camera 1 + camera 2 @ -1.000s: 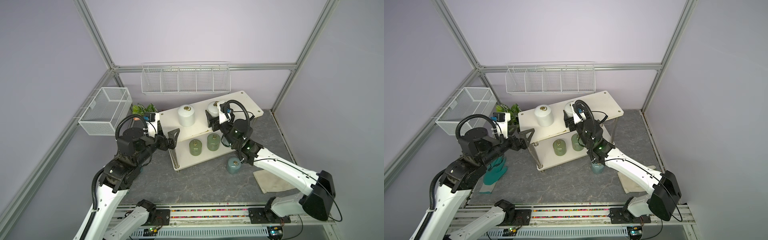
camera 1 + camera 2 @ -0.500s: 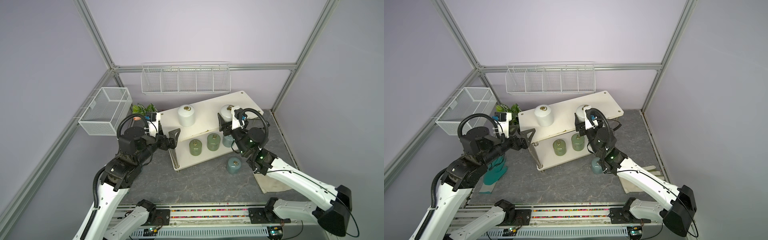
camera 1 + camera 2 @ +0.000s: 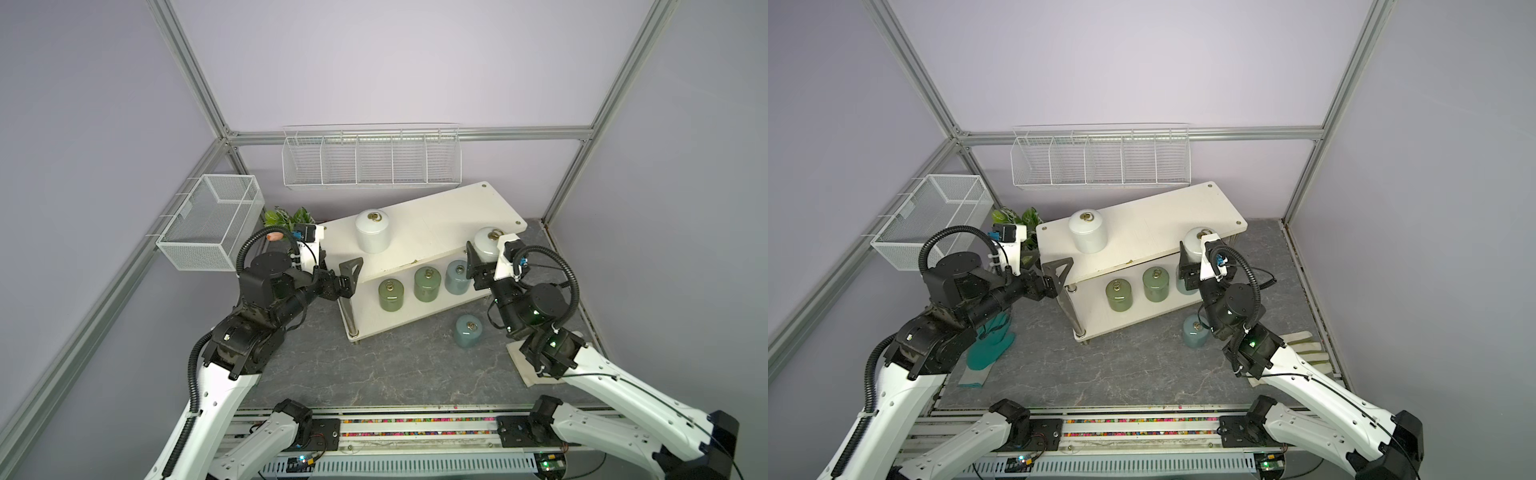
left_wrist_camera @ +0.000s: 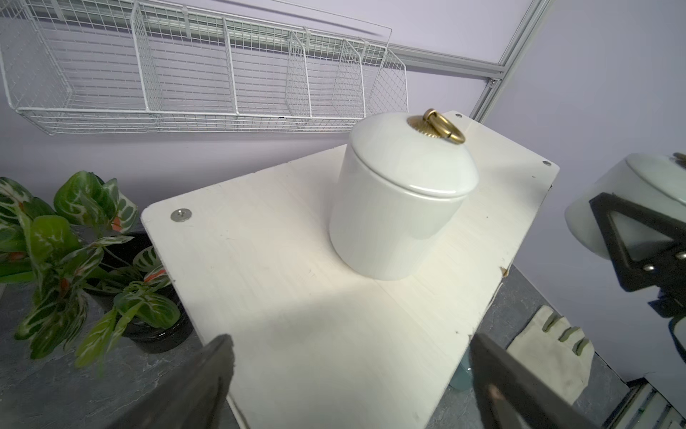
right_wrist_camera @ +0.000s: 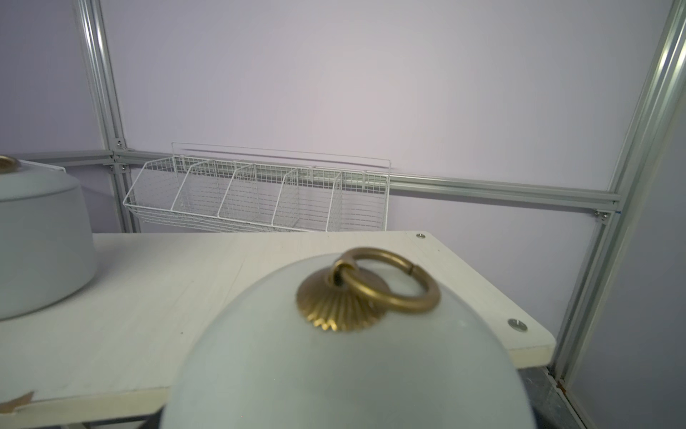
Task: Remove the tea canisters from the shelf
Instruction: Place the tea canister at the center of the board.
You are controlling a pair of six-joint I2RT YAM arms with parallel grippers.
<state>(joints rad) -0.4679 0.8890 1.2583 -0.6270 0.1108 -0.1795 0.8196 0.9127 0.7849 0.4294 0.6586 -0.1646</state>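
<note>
Shelf [image 3: 419, 226]: cream-white, faint grain. White canister [image 3: 372, 237], second white canister [image 3: 482, 245]: glossy, brass rings. Olive green canisters [image 3: 390, 296]. Pale blue canisters [image 3: 468, 331]. Tabletop [image 3: 374, 365]: dark grey, pale marble veining. Plant [image 4: 74, 237]: green leaves, cream veins, red flecks; pot [image 4: 156, 336] black. Teal glove [image 3: 988, 345]. Cream glove [image 4: 545, 360], olive fingertips. Wire baskets [image 3: 370, 166] white. Walls [image 3: 395, 62] lilac.

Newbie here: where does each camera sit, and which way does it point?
Top views: high above the robot's base, looking down on the shelf; both arms show, left gripper open, right gripper shut on the held white canister.
Left wrist: on the left arm, facing the standing white canister; its fingertips show.
Right wrist: on the right arm, facing the back wall over the held white canister; only slivers of its fingers show.
Shared: both wrist views show both white canisters and the long wire basket.
</note>
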